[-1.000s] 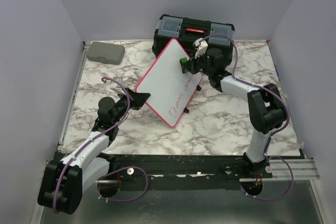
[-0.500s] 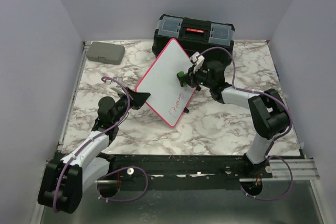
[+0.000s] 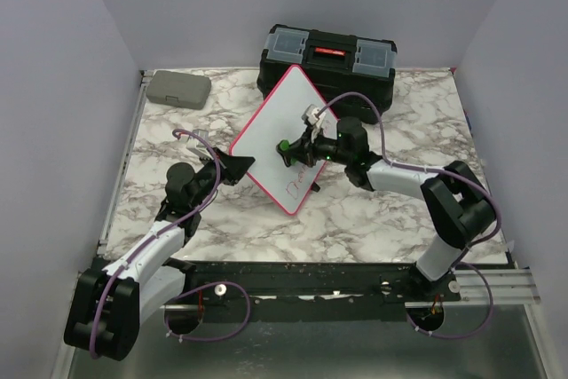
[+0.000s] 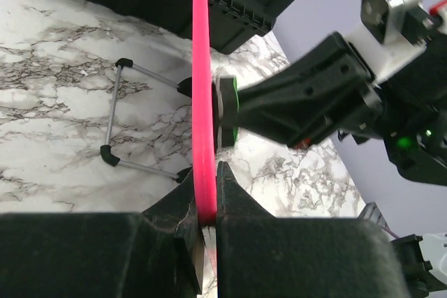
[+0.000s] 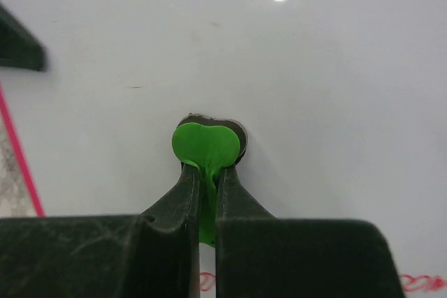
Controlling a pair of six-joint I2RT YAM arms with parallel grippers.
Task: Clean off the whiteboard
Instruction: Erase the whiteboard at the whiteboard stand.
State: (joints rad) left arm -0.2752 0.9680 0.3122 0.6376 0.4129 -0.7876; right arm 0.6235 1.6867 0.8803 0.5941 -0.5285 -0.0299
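**Q:** Left arm, pose?
**A:** Low and stretched forward from its base. The left gripper (image 3: 238, 166) is at the lower-left edge of the whiteboard (image 3: 271, 130). In the wrist view its black fingers (image 4: 176, 209) are pinched onto the red-pink frame (image 4: 200, 102), seen edge-on, and the narrow gap between them is filled by that frame.

**Q:** Right arm?
**A:** Elbow bent high near the table's right side, forearm reaching left across the board's face. The right gripper (image 3: 295, 150) is clamped on a green eraser (image 3: 282, 145), its jaws nearly together on the eraser's thin green tab. The eraser's pad sits against the white surface.

**Q:** Where is the board?
**A:** Mid-table, just in front of the toolbox (image 3: 327, 55). It is tilted up and turned diamond-wise, with its top corner nearest the toolbox. Red handwriting (image 3: 302, 182) runs along the lower-right edge, below the eraser.

**Q:** Materials and shapes?
**A:**
- Board: face glossy white, reflecting a light strip; frame thin and rounded.
- Wire stand (image 4: 115, 127): black-tipped, resting on the table behind the board.
- Table (image 3: 373, 210): white with grey marble veining.
- Toolbox: black ribbed plastic with clear lid compartments and a red strip on top.
- Case (image 3: 178, 89): flat, grey, with rounded corners, at the far-left corner and well apart from the board.
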